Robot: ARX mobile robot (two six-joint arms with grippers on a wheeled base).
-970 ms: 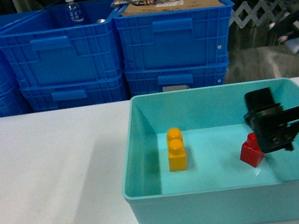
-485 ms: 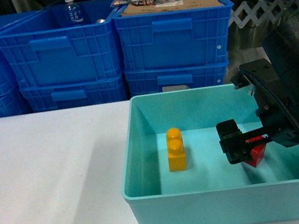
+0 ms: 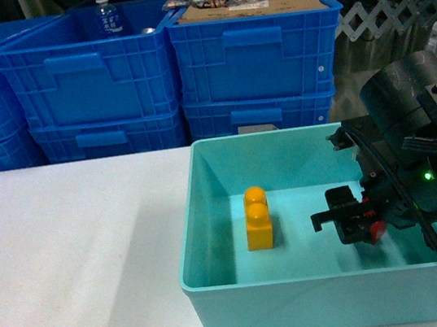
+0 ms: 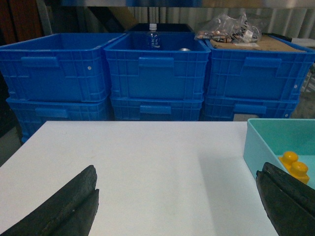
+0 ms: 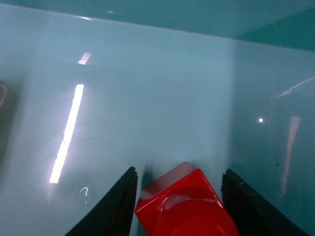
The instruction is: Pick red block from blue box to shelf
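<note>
Right claw around the red block inside the blue box.

Head view: the right claw (image 3: 349, 224) is down in the blue box (image 3: 221, 290) on the white desk (image 3: 70, 268), the red block (image 3: 374, 228) mostly hidden behind it, well apart from the yellow brick (image 3: 257, 218).
Left wrist view: the left claw (image 4: 177, 206) hangs spread wide over the desk; the bottle's (image 4: 154, 37) label is too small to read.
Right wrist view: the fingers (image 5: 115, 206) flank the red block (image 5: 184, 204), a corner pointing away, stud up; whether they have clenched on it I cannot tell.
</note>
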